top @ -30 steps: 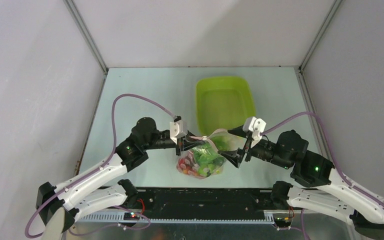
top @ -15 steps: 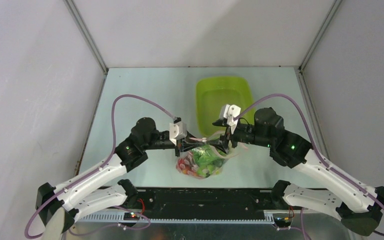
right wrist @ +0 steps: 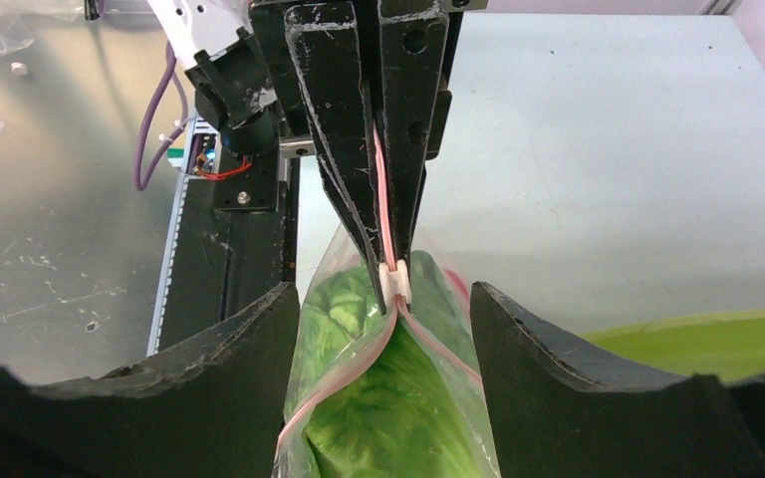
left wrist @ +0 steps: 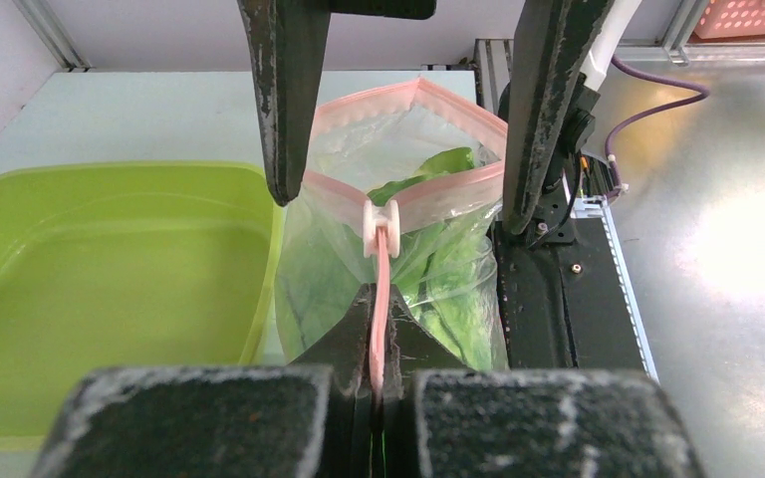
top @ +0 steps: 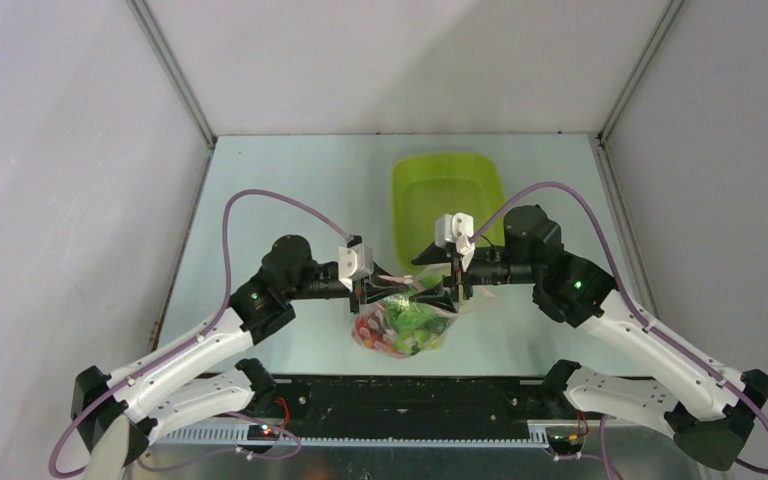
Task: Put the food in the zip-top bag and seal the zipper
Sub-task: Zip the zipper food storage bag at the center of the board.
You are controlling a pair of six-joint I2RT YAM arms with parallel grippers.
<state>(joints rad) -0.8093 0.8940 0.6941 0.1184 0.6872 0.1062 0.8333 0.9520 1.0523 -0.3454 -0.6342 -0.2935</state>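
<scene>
So the right gripper [top: 438, 278] has swung in closer, jaws spread around the zip-top bag [left wrist: 359, 149] mouth. The left gripper [left wrist: 377, 304] pinches the zipper [left wrist: 448, 194] end. The bag, food [right wrist: 379, 428] inside, sits just beside the tray [top: 448, 195].

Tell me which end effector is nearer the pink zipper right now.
Left. The left end effector is clamped on the zipper; the right end effector stands open, a finger either side of the bag.

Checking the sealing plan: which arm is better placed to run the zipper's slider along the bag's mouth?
Right. The right gripper, open, straddles the zipper at its white slider; the left gripper is shut on the zipper, anchoring it.
</scene>
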